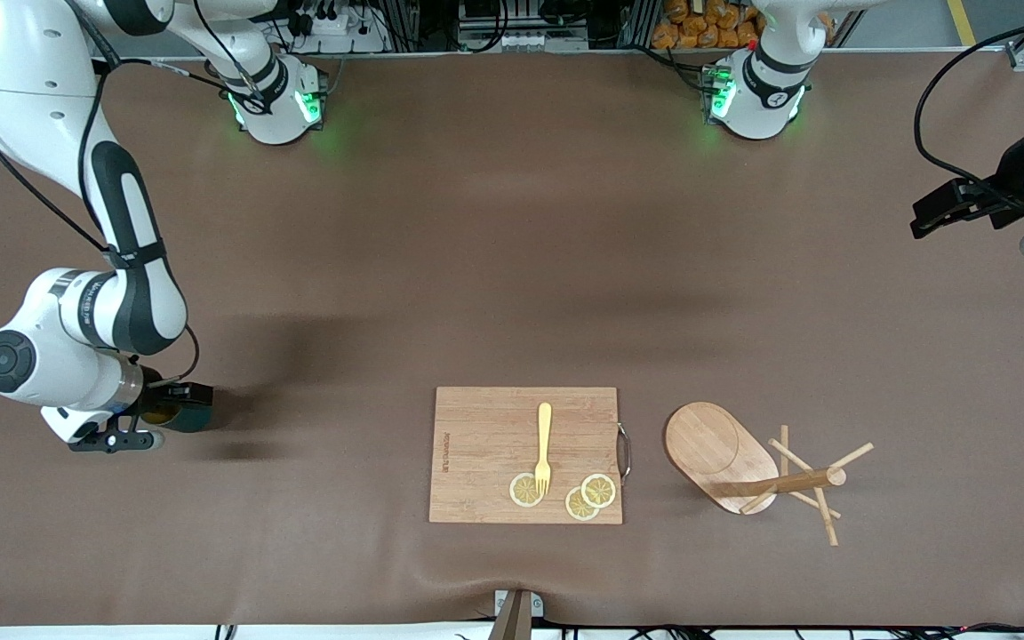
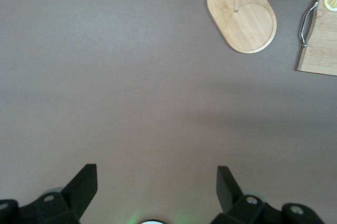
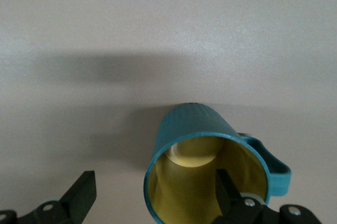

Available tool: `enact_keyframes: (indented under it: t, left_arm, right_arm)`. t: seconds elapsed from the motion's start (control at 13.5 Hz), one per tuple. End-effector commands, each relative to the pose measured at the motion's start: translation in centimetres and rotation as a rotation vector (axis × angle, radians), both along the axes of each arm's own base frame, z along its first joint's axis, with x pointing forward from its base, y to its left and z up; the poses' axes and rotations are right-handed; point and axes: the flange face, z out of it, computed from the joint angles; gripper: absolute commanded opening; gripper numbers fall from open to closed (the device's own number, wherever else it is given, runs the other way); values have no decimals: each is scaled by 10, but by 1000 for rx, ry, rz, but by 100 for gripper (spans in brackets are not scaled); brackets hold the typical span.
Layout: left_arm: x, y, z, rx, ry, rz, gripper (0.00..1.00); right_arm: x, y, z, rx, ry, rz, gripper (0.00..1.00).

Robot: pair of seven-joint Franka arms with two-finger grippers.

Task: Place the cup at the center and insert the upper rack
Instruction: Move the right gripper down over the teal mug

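Cutting board (image 1: 525, 455) nearest, on brown table (image 1: 476, 267).

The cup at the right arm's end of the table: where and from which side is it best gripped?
Probably by the rim wall of the cup, from above: it stands upright, mouth open. The right claw is open there, one finger already inside.

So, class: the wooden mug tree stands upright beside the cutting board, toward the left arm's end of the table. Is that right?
Yes. The front view shows the mug tree standing upright on its base. It is beside the cutting board, toward the left arm's end.
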Motion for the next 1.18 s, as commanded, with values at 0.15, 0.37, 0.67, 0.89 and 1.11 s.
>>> enact_keyframes:
  t: [0.15, 0.37, 0.67, 0.89, 1.11]
  left_arm:
    - [-3, 14, 10, 6, -8, -4, 100]
    - [-4, 13, 11, 3, -9, -5, 100]
    - [-3, 13, 11, -8, -12, -1, 100]
    - [-4, 11, 13, -11, -15, -4, 100]
    - [-4, 15, 13, -11, -15, 1, 100]
  right_arm:
    - [2, -3, -9, 11, -3, 23, 80]
    - [2, -1, -9, 12, -2, 34, 37]
    - [4, -3, -5, 16, -8, 79, 0]
    - [9, -1, 3, 15, -26, 78, 0]
    - [16, 14, 19, 25, -56, 96, 0]
